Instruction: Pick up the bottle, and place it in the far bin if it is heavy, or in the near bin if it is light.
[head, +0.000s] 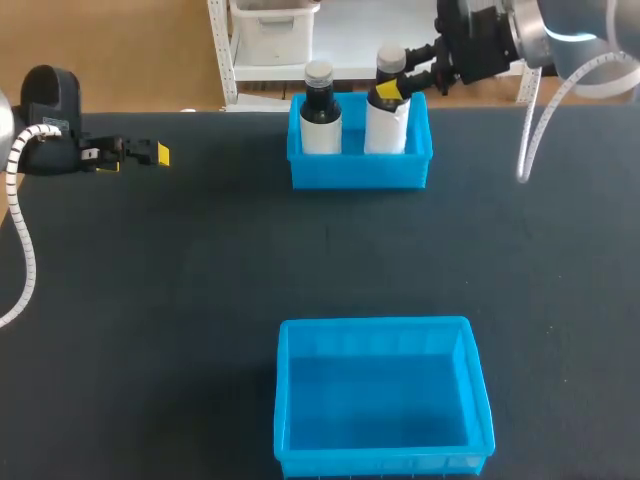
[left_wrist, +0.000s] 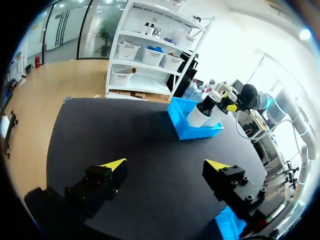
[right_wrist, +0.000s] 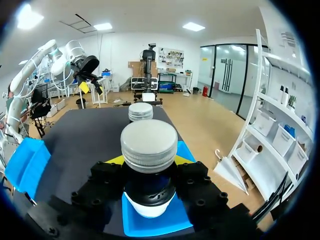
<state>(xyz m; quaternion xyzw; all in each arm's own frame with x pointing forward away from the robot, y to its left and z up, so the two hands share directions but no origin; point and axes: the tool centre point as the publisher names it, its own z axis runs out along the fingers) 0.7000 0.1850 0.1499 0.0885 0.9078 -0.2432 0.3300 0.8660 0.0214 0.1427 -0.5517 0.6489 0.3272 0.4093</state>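
In far bin (head: 360, 172), right gripper (head: 393, 85) clamping bottle (head: 385, 125) neck, base hidden, left gripper (left_wrist: 166, 164) wide open

Black, yellow-tipped left end effector (left_wrist: 165, 165)

This is a robotics lab bench: a wide matte black table (head: 150, 300) is flanked by a silver-white left robot arm (head: 50, 105) with a white ribbed cable (head: 24, 240) and a silver-grey right robot arm (head: 565, 25). On it sit test props: two open, bright blue plastic crates, the far bin (head: 360, 168) and the near bin (head: 380, 450). The far one holds a dark, white-labelled, grey-capped bottle (head: 387, 130) and a second bottle (head: 321, 128) like it.
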